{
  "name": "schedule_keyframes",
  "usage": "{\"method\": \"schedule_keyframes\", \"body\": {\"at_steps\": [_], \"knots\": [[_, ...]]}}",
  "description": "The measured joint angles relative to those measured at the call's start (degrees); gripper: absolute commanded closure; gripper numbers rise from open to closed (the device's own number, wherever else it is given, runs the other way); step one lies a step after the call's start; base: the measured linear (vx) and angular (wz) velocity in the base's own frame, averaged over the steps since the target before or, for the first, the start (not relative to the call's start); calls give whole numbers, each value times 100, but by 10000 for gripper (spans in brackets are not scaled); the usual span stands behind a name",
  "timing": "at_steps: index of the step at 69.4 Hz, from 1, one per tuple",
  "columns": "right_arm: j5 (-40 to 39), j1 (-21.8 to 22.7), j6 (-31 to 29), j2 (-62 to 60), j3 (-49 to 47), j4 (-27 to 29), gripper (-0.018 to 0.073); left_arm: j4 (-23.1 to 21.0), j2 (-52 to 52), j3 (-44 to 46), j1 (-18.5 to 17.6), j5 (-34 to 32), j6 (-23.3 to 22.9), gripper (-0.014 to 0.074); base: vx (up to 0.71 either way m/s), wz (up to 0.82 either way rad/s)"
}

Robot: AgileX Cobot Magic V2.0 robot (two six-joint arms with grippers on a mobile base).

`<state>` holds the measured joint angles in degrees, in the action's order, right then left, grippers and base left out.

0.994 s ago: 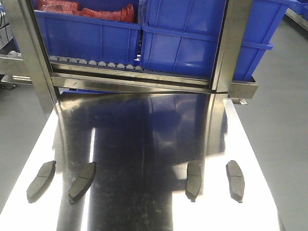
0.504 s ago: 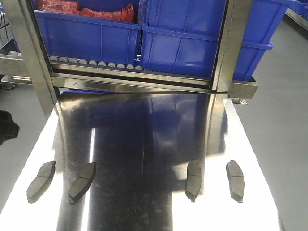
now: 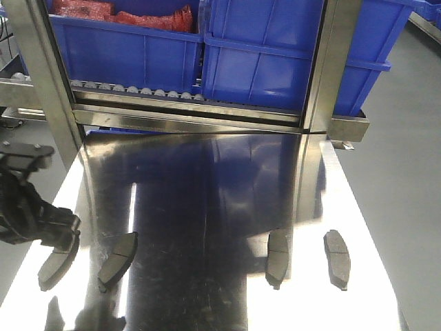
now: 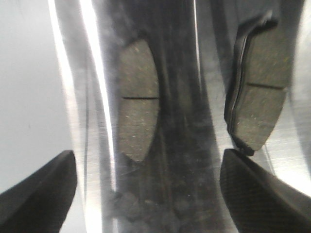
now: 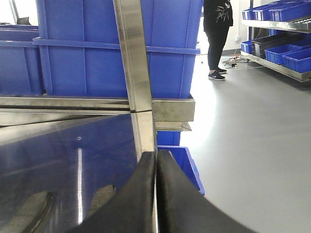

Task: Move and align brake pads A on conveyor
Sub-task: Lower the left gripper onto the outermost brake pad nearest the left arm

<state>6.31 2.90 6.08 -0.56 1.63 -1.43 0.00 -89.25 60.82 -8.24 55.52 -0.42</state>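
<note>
The left arm [image 3: 21, 207] hides one end of the leftmost of the brake pads A [image 3: 49, 269]; all four lie on the bench [image 3: 207, 200]. My left end effector [image 4: 148, 162] hovers low, fingers spread, that pad just ahead between them. Right end effector [image 5: 156, 165]: fingers pressed together.

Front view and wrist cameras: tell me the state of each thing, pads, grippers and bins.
Left gripper: open, empty, over the far-left brake pad.
Right gripper: shut, empty.
Far-left brake pad: flat on steel tabletop, ungripped.
Second brake pad: flat, untouched.
Third brake pad: flat, untouched.
Far-right brake pad: flat, untouched.
Left blue bin: holds red items.
</note>
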Motion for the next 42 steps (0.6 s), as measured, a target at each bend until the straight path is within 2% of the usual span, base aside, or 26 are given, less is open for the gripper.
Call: {"method": "schedule_keyframes", "body": {"at_steps": [17,42], "knots": [[0,0,0,0,0,0,571,45,-801,8,-67,-275,-45,6,0,0],[0,0,0,0,0,0,571,180,-1292,13,-67,-617,-100,6,0,0]]}}
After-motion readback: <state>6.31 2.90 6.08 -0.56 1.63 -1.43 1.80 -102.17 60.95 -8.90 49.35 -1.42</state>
